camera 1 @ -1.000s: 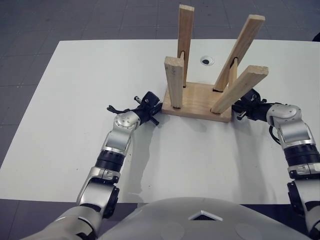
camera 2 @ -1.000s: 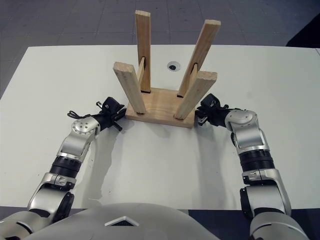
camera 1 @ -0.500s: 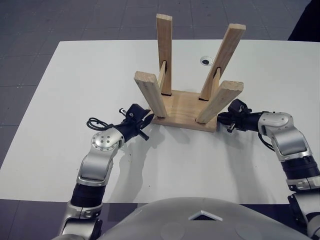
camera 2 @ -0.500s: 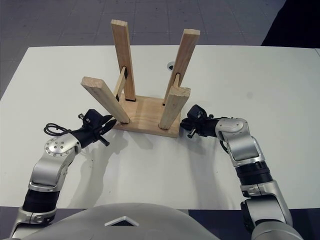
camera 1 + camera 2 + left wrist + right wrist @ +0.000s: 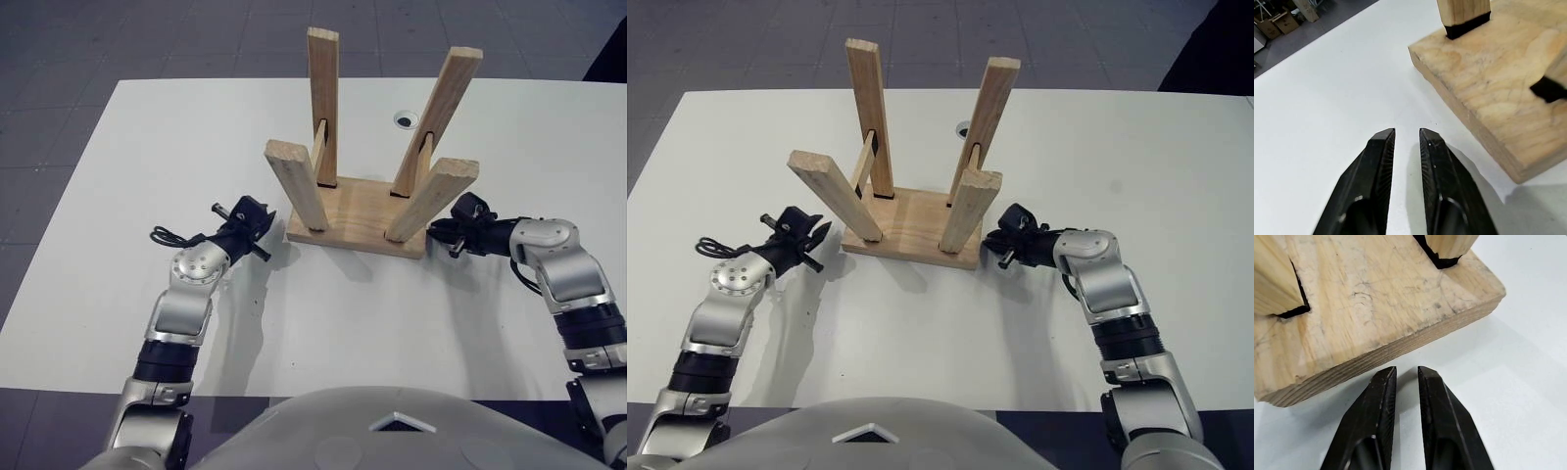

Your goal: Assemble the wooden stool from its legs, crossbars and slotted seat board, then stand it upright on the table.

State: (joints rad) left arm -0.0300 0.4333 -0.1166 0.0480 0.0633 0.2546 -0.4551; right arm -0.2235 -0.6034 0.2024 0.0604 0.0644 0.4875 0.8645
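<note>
The wooden stool stands upside down on the white table (image 5: 127, 166). Its slotted seat board (image 5: 358, 211) lies flat, and the legs (image 5: 322, 93) rise from the slots, two at the back and two at the front, all leaning outward. Thin crossbars (image 5: 423, 157) join front and back legs. My left gripper (image 5: 266, 223) hovers a short way left of the board's left edge (image 5: 1469, 122), fingers (image 5: 1378, 156) shut on nothing. My right gripper (image 5: 440, 231) sits low at the board's right edge (image 5: 1400, 345), its fingers (image 5: 1437, 396) shut and just short of the wood.
A round cable hole (image 5: 405, 118) is set in the table behind the stool. The table's front edge runs close to my arms. Bare tabletop spreads left, right and in front of the stool.
The stool shifted early on. Since half a second ago my left gripper has drawn back leftward from the board's left edge. The right gripper has hardly moved.
</note>
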